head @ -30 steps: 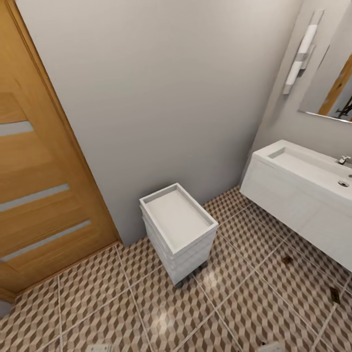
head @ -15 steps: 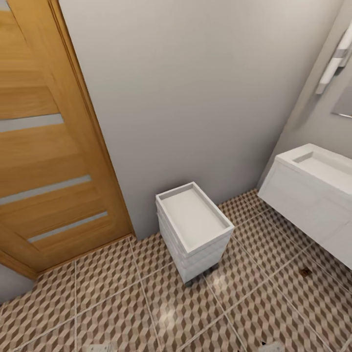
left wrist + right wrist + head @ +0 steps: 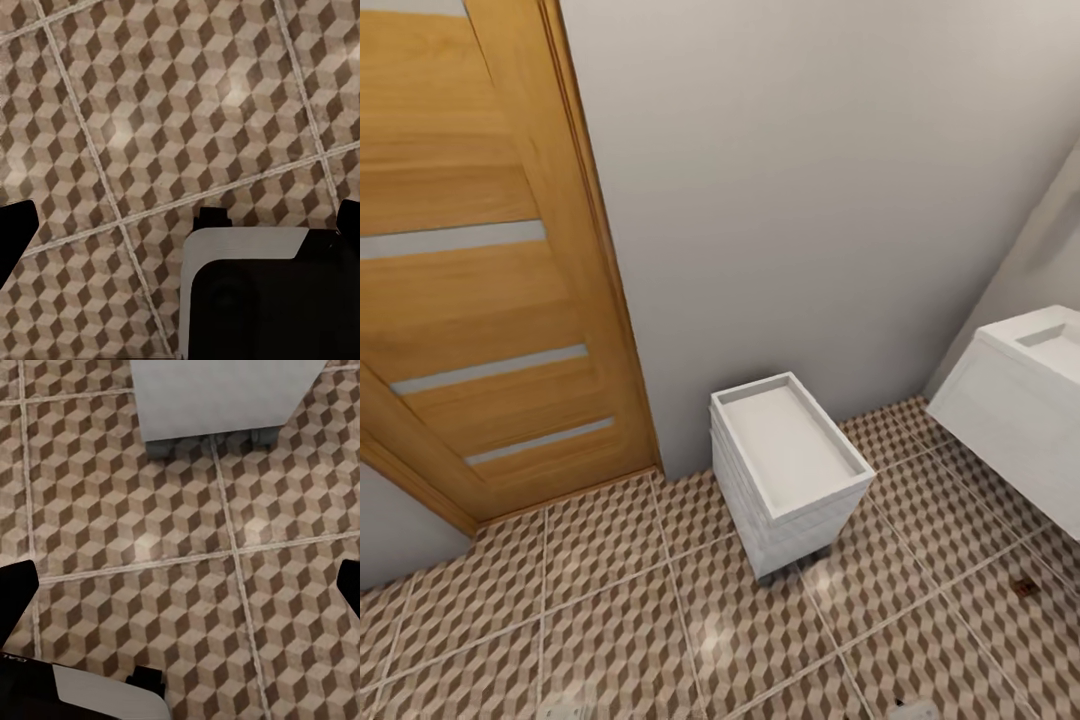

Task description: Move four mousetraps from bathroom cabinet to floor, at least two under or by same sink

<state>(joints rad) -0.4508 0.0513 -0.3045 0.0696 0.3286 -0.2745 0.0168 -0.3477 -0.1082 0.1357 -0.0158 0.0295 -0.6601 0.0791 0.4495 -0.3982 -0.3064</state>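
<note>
Nearest, both arms hang over the floor [image 3: 610, 600]. In the left wrist view the left tool [image 3: 180, 225] shows only its two dark fingertips [image 3: 15, 232] at the picture's opposite edges, spread wide, with nothing between them but tiles; a white and black part of the robot [image 3: 255, 292] sits below. The right tool [image 3: 180, 585] looks the same in its own wrist view: tips [image 3: 15, 585] far apart, holding nothing, touching nothing, above bare tiles.

The floor is square tiles in a brown-and-beige cube pattern with pale grout lines. A small dark mousetrap [image 3: 1024, 587] lies on it near the head view's right edge, in front of the sink unit; it is too small to make out in detail.

Further on, a white drawer unit [image 3: 790, 470] on small feet stands on the tiles near the grey wall [image 3: 810, 200]. The sink [image 3: 1050, 345], a white basin on a white hung unit, shows at the right. A wooden door [image 3: 470, 260] with pale strips fills the left.

Against half a second ago the whole head view has swung: door wider, sink nearer the edge, the wall lamp gone from sight.
</note>
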